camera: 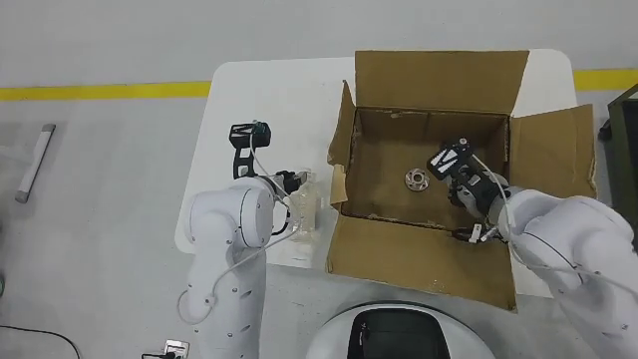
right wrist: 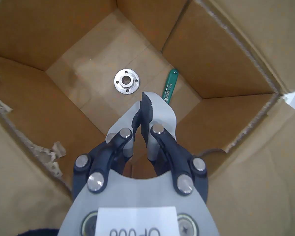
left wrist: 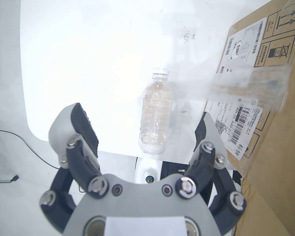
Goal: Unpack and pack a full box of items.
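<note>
Two items lie on the open brown cardboard box's floor, a round silver metal flange, flat, bore up, surely stiff and hefty, best pinched across its rim, and a slim green-handled tool, long axis along the floor toward a wall, while the right gripper hovers over them, fingers pressed together, empty.

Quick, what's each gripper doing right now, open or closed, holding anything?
Left gripper: open, empty, over the bottle.
Right gripper: closed on nothing, over the open box.

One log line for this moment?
left claw open | bottle on table | right claw shut over box | flange, green-handled tool inside
</note>
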`<action>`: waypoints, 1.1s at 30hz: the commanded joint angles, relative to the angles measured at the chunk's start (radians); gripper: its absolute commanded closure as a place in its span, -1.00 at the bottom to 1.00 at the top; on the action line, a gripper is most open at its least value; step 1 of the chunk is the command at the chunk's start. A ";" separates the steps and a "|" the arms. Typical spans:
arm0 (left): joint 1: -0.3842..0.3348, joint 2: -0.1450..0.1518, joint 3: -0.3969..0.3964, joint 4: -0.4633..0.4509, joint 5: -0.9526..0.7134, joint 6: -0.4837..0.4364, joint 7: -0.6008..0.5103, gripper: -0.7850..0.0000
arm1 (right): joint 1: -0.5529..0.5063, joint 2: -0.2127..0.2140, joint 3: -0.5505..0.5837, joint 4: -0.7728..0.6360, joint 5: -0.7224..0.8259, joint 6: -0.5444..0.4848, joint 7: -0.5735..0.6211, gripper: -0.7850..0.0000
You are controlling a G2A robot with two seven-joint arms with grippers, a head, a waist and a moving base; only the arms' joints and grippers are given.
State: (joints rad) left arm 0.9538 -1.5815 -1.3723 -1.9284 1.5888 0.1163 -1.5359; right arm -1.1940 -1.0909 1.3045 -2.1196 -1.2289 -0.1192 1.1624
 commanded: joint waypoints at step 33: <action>0.000 0.000 0.000 0.000 0.000 0.000 0.000 -1.00 | 0.312 -0.094 -0.313 0.401 -0.032 0.150 0.056 -0.24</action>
State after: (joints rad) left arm 0.9538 -1.5815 -1.3723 -1.9284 1.5888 0.1163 -1.5359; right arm -0.8829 -1.1841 0.9912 -1.7231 -1.2633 0.0307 1.2201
